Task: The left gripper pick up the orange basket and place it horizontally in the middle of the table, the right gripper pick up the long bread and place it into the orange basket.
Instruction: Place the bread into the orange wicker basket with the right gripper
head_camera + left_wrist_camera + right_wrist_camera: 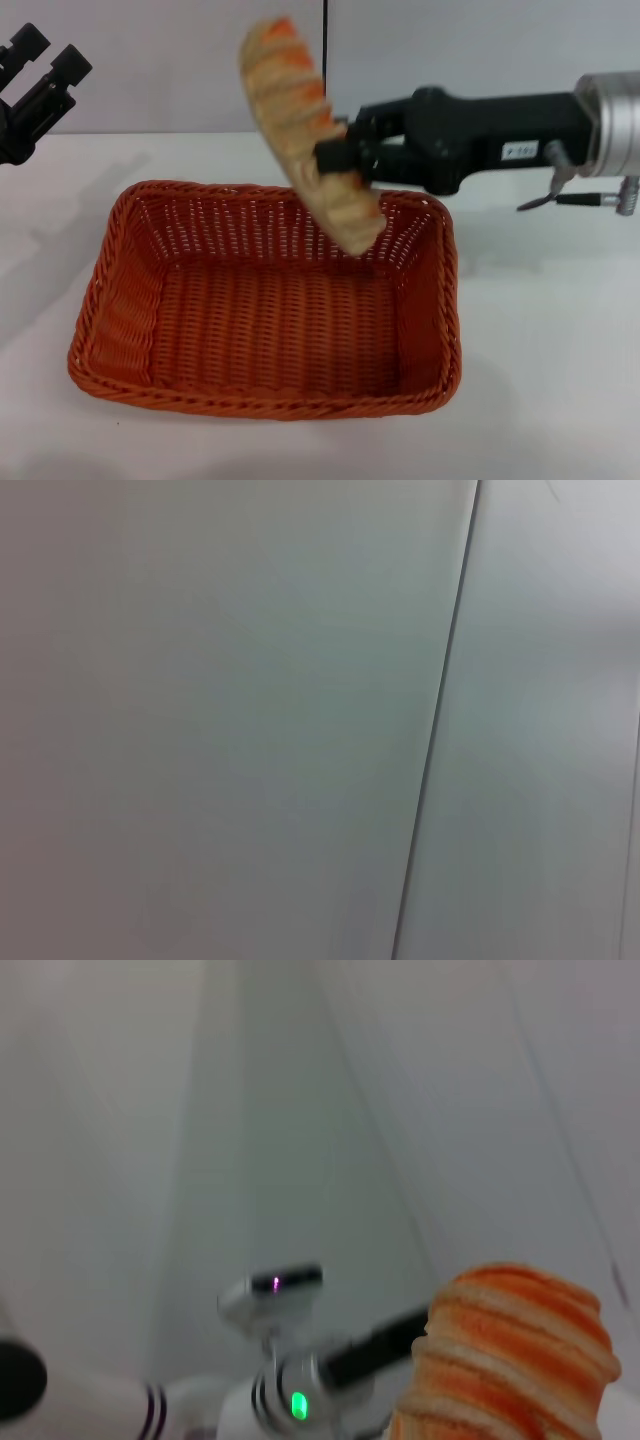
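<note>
The orange basket (270, 300) lies lengthwise across the middle of the white table (550, 380), its inside bare. Above its far right corner hangs the long bread (305, 130), tilted steeply with its striped top facing right. My right gripper (335, 160) reaches in from the right and is shut on the loaf's middle. The right wrist view shows the bread's striped end (515, 1360) close up. My left gripper (35, 75) is raised at the far left, away from the basket, fingers apart and holding nothing. The left wrist view shows only a plain wall.
A grey wall with a dark vertical seam (325, 40) stands behind the table. The right arm's silver wrist section (610, 120) sits at the far right. In the right wrist view the left arm's joint with a green light (295, 1400) shows farther off.
</note>
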You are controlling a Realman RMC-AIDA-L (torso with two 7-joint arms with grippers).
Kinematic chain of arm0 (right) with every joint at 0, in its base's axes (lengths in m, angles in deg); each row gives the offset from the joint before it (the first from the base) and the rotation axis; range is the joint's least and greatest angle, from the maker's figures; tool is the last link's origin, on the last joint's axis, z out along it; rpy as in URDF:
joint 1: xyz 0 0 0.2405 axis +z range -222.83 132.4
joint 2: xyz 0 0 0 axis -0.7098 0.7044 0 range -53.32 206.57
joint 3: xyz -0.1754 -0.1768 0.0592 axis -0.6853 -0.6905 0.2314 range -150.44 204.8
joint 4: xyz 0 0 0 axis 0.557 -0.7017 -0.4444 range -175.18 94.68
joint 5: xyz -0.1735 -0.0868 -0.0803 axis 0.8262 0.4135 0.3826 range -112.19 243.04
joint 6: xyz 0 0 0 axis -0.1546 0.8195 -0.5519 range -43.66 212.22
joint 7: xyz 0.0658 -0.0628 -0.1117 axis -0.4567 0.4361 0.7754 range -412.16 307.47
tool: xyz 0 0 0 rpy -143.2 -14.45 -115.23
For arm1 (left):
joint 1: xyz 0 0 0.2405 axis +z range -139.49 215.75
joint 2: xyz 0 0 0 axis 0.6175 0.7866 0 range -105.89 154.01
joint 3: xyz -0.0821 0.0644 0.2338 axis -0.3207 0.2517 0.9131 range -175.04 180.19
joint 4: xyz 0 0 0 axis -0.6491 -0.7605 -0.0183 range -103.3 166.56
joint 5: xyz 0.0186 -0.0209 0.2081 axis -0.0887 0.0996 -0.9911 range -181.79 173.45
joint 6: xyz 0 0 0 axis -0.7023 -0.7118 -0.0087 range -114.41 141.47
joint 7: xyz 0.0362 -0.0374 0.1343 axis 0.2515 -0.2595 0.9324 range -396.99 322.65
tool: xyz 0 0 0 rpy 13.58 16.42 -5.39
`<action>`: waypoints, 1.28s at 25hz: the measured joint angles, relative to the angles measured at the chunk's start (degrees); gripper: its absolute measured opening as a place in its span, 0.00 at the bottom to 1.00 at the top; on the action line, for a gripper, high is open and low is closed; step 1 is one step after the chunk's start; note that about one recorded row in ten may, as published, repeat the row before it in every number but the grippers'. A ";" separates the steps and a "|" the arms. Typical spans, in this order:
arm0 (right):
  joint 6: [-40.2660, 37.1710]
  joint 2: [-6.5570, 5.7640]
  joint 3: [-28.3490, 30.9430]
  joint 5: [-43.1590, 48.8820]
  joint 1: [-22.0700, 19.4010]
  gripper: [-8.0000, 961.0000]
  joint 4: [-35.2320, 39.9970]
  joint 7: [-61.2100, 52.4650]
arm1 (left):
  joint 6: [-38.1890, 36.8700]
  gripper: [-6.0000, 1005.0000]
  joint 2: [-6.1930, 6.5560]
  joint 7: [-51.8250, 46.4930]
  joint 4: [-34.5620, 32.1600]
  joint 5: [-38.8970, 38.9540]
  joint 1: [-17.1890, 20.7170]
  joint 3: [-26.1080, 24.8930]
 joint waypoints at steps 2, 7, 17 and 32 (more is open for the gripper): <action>0.74 0.04 -0.61 1.92 0.72 0.28 -0.90 -0.39 | 0.01 0.71 -0.04 0.06 0.03 -0.02 0.00 0.09; 2.63 0.07 -1.27 4.43 1.30 0.31 -2.15 -2.25 | 0.19 0.71 0.02 0.14 0.61 -0.03 -0.14 0.14; 2.28 0.07 -1.54 4.84 0.83 0.50 -2.24 -2.57 | 0.19 0.71 -0.08 0.15 0.62 -0.02 -0.53 0.38; 0.57 0.57 5.83 4.00 -6.60 0.74 3.55 0.90 | 0.05 0.71 -0.05 0.36 1.35 0.45 -0.46 0.01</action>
